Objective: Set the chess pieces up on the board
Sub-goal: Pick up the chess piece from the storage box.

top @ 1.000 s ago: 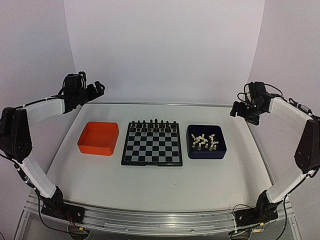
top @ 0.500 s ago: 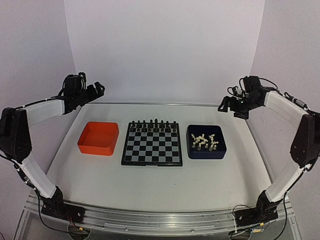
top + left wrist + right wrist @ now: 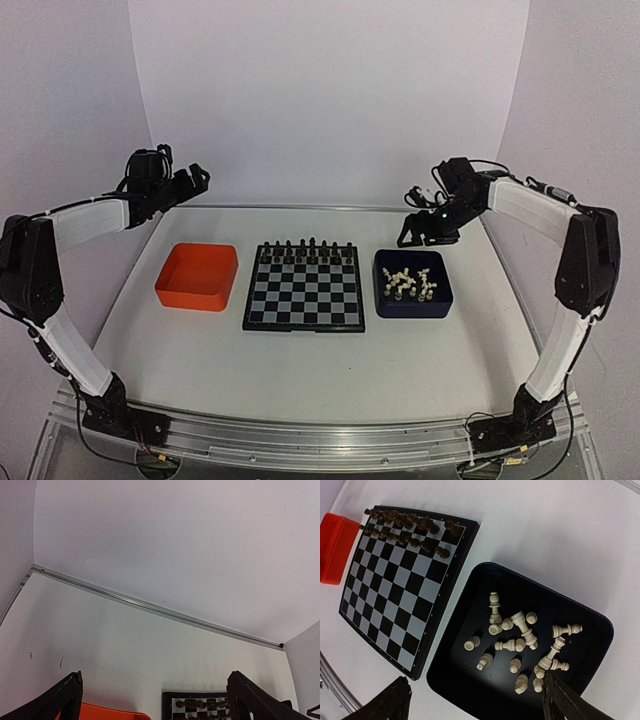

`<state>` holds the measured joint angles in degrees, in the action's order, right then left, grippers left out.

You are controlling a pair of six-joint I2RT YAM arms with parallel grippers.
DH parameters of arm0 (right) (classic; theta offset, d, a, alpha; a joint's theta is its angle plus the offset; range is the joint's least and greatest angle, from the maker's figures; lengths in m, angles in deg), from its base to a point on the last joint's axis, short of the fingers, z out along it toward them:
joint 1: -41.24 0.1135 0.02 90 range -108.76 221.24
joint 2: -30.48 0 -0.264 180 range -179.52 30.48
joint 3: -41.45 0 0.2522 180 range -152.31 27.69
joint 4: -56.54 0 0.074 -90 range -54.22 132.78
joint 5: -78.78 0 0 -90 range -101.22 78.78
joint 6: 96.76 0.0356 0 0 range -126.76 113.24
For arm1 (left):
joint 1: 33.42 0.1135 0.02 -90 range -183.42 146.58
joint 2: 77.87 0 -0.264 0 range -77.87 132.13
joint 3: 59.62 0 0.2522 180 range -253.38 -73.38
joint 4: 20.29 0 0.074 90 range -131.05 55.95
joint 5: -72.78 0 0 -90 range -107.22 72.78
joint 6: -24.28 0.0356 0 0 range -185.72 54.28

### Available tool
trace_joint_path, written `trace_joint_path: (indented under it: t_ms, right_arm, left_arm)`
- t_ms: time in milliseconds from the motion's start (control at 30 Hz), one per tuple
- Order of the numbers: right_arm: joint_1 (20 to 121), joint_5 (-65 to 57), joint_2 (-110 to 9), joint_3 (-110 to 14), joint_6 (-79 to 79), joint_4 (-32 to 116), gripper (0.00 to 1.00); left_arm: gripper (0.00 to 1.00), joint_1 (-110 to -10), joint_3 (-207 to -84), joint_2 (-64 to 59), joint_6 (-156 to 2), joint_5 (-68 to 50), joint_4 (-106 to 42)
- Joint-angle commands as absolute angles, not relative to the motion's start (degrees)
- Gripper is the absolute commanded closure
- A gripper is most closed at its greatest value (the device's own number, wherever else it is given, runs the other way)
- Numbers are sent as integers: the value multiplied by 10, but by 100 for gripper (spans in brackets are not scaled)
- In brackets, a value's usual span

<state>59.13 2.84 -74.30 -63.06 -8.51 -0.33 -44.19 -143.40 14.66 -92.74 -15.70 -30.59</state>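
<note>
The board [image 3: 304,290] lies mid-table, with black chessmen [image 3: 305,250] lined along its far rows. Several cream-white chess pieces [image 3: 408,283] lie jumbled in the dark blue tray [image 3: 440,305] to its right. My right gripper [image 3: 414,234] hovers open above the tray's far edge. The right wrist view looks down between the spread jaws of the right gripper [image 3: 476,682] onto the chess pieces [image 3: 520,640], the dark blue tray [image 3: 465,685] and the board [image 3: 400,580]. Held high at the back left, my left gripper [image 3: 200,176] is open and empty. In the left wrist view the left gripper [image 3: 156,677] frames the board's far edge [image 3: 200,707].
An empty orange tray [image 3: 197,276] sits left of the board; it also shows as the orange tray [image 3: 100,712] and orange tray [image 3: 335,545] in the wrist views. White walls close the back and sides, with a metal rail [image 3: 150,607] along the table's far edge.
My right arm has swung inward from the back right and dropped toward the dark blue tray. The left arm has stayed still.
</note>
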Motion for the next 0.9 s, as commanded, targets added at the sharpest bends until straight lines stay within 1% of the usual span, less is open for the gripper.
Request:
trace_joint_path:
  t_ms: [0,200,333,467,867]
  right_arm:
    - [608,35,-773,-665,-118,-28,20]
    - [625,31,-808,-680,-146,-43,35]
    - [635,37,-826,-687,-165,-52,36]
    - [642,32,-845,-697,-178,-62,40]
    - [650,26,-869,-706,-188,-80,41]
  left_arm:
    - [0,-441,-1433,136,-928,-156,-295]
    - [0,-440,-1439,142,-930,-155,-308]
    - [0,-441,-1441,143,-930,-154,-311]
    - [0,-441,-1444,146,-929,-152,-314]
    - [0,-440,-1447,156,-932,-152,-316]
